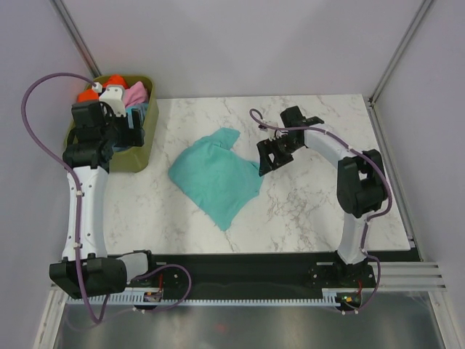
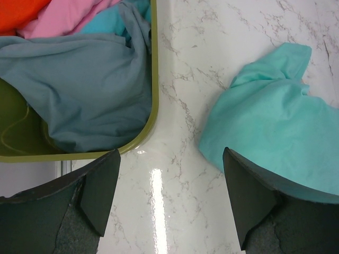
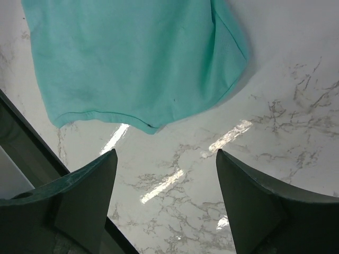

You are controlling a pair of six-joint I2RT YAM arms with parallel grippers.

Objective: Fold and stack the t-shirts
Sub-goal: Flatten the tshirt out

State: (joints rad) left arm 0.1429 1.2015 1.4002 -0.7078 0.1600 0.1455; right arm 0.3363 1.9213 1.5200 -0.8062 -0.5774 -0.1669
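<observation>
Where the surface (image 1: 305,211) reaches its far-left corner, an olive tub (image 2: 154,79) holds bunched t-shirts: orange tee (image 2: 21,13), pink tee (image 2: 69,18), light teal tee (image 2: 106,24), slate blue-grey tee (image 2: 79,79) heaped against the tub's right wall. Left end effector (image 2: 169,159) hangs over that tub's right rim, fingers spread, gripping nothing. Teal-green t-shirt (image 1: 218,174) lies crumpled mid-surface, unfolded. Right end effector (image 3: 165,159) sits just beside its right edge, fingers spread, empty.
</observation>
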